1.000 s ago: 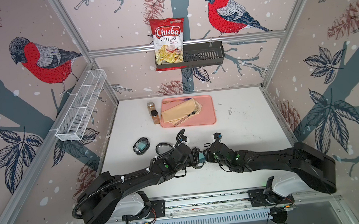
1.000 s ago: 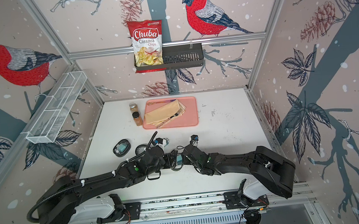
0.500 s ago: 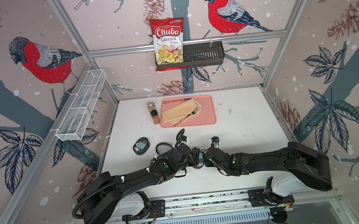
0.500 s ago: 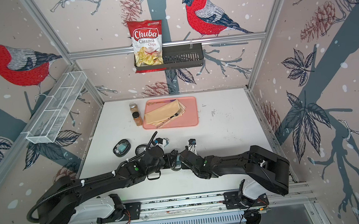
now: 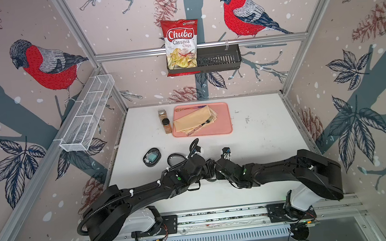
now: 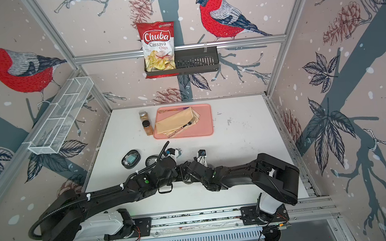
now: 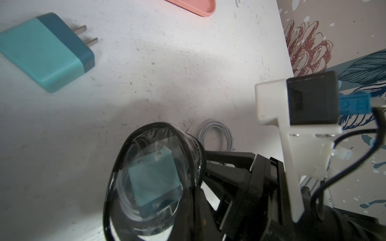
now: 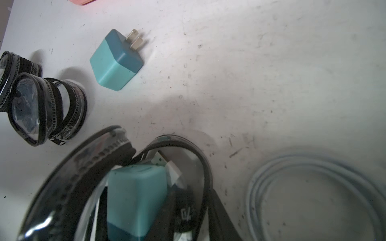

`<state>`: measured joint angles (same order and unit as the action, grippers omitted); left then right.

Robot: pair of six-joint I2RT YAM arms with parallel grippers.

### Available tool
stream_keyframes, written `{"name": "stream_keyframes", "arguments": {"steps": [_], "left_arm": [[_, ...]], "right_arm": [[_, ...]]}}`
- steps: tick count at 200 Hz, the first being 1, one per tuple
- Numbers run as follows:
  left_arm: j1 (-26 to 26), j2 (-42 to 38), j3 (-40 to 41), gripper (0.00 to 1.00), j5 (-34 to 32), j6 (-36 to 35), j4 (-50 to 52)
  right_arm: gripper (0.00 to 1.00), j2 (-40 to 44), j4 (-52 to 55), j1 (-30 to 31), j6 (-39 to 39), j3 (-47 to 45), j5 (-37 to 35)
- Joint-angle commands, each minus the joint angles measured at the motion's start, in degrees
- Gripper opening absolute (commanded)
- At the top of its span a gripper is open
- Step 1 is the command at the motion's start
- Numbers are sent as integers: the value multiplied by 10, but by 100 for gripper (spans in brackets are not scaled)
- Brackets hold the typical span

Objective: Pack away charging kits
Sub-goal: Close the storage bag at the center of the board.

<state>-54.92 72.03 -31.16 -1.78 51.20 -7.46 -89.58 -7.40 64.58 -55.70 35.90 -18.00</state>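
near the front edge of the tabletop (image 5: 261, 143), about midway along it: left gripper (image 5: 206, 171) and right gripper (image 7: 205, 168), tip to tip over one held case (image 7: 154, 183). left fingers clenched hard on that held case, tilted up on its rim, clear lid turned toward the left arm. inside it, a teal adapter (image 8: 135, 198), tipped on a corner, plain through the lid. right fingers (image 7: 225, 155) reaching in at the case's open side beside the teal adapter, partly closed; cannot tell whether grasping it or only touching it.

just beside the held case, on the right arm's side: one white cable (image 8: 313, 198), coiled flat on the tabletop. toward the left edge, an open case (image 5: 176, 159), lid up and zip undone. beyond it, nearest the left edge, a filled case (image 5: 151, 157) with something teal under its lid. near the open case but apart from it: a loose adapter (image 8: 117, 60), flat on its side, prongs turned away from the open case.

toward the far edge: pink tray (image 5: 226, 127) with a folded cloth (image 5: 194, 121) and a fork (image 5: 207, 120), and two brown spice jars (image 5: 166, 126) just beside its left side.
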Motion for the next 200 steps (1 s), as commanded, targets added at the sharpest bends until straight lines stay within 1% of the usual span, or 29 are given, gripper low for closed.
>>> {"name": "stream_keyframes", "arguments": {"steps": [1, 22, 37, 54, 63, 70, 92, 105, 129, 155, 162, 168, 187, 200], "left_arm": [[0, -14, -7, 14, -19, 0, 2], [0, -46, -11, 43, -42, -2, 27], [0, -81, -10, 59, -67, -3, 51], [0, -132, 1, 84, -97, -3, 71], [0, -164, 13, 92, -115, -2, 78], [0, -190, 23, 96, -131, 2, 86], [0, -265, 71, 96, -201, 7, 92], [4, -300, 90, 96, -225, 19, 115], [7, -337, 105, 96, -216, 0, 128], [13, -324, 97, 96, -216, 4, 151], [14, -315, 93, 96, -216, 5, 154], [14, -306, 89, 96, -216, 5, 156], [17, -273, 78, 96, -203, 7, 154], [18, -249, 68, 96, -193, 7, 152]], "right_arm": [[28, 24, 16, -10, -10, -18, -14], [32, 59, 19, -24, -11, -41, -16], [37, 86, 18, -29, -10, -57, -19], [44, 115, 19, -29, -4, -66, -22], [47, 125, 23, -28, -2, -66, -24], [49, 133, 27, -29, -1, -65, -26], [54, 149, 28, -27, 5, -60, -26], [57, 153, 23, -20, 10, -54, -25], [61, 140, 24, -1, 17, -28, -30], [61, 103, 23, 6, 17, -5, -30], [59, 90, 26, 5, 13, -1, -32], [56, 79, 30, 5, 9, 3, -34], [38, 53, 35, 4, 0, 9, -36], [33, 44, 30, 4, -4, 5, -32]]}}
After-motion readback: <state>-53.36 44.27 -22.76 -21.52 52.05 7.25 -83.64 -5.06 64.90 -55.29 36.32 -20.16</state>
